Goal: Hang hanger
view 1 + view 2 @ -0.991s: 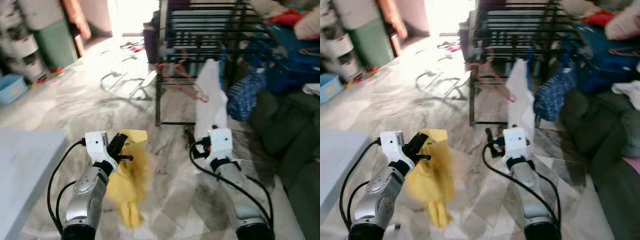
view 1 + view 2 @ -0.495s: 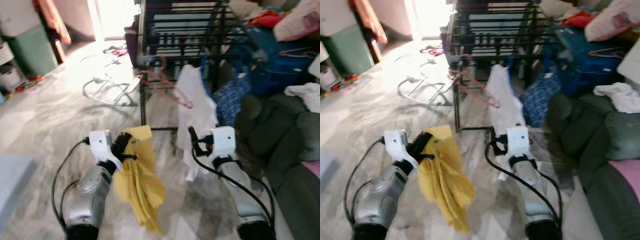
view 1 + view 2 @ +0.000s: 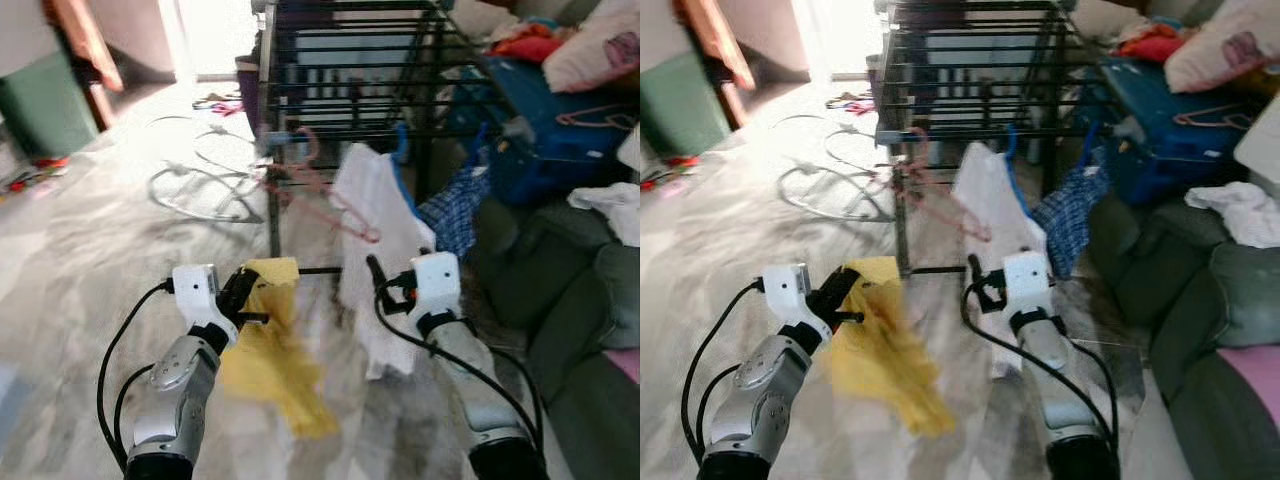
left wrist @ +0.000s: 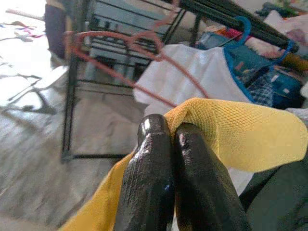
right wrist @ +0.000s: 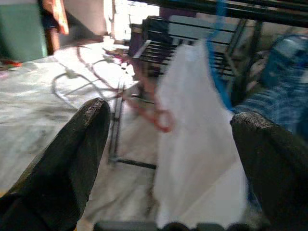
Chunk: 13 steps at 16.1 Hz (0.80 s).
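Observation:
My left gripper is shut on a yellow garment that hangs down from its fingers over the marble floor. A black drying rack stands just ahead. An empty pink hanger dangles from its upper front bar. Beside it a white garment hangs on a blue hanger. My right gripper is open and holds nothing, just in front of the white garment's lower part, its two fingers wide apart.
A blue plaid cloth hangs right of the white garment. A dark green sofa with a blue bag and loose clothes lines the right side. Wire hangers lie on the floor left of the rack. A green cabinet stands far left.
The camera has moved closer to the rack and turned right, so the grey table has left the picture. The yellow garment swings under my left gripper. Both grippers keep their state.

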{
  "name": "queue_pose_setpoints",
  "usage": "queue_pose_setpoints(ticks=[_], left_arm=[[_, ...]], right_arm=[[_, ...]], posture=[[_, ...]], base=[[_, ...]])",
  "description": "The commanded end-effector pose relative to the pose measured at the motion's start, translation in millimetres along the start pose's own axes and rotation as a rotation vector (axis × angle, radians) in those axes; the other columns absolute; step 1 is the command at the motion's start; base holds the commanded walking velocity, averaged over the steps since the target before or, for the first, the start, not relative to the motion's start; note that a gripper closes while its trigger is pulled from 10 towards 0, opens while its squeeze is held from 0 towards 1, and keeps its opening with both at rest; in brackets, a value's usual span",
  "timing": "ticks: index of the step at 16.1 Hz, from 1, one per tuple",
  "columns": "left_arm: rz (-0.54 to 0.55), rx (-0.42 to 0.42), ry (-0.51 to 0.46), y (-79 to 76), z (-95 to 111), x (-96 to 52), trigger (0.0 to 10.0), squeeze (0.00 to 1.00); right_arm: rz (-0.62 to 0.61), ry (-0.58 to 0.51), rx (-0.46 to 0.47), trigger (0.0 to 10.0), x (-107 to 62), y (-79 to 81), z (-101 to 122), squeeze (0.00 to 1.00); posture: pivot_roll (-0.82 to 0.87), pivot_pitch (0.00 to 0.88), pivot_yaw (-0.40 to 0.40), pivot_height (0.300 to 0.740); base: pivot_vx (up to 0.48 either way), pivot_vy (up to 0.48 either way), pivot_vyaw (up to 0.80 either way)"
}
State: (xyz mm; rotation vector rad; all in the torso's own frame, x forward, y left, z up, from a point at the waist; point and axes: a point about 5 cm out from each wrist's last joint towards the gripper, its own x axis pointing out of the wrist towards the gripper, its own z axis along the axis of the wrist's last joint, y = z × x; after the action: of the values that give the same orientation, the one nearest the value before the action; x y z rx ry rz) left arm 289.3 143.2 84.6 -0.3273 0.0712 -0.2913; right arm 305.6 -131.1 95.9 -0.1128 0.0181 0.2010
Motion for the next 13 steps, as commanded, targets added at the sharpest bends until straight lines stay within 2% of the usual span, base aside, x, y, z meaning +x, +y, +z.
queue_pose_setpoints(ticks=[1, 13], left_arm=[[-0.03, 0.003, -0.024, -8.1, 4.3, 3.1, 10.0, 0.0], [-0.039, 0.003, -0.003, -11.2, 0.0, 1.7, 10.0, 0.0]], right_arm=[[-0.018, 0.001, -0.006, 10.0, -0.3, -5.4, -0.4, 0.0], [-0.02, -0.001, -0.013, 10.0, 0.7, -4.6, -2.0, 0.0]], posture=[[-0.12, 0.0, -0.004, 0.74], [-0.11, 0.0, -0.001, 0.74]], base=[[0.416, 0.0, 0.0], [0.362, 0.309, 0.0]])
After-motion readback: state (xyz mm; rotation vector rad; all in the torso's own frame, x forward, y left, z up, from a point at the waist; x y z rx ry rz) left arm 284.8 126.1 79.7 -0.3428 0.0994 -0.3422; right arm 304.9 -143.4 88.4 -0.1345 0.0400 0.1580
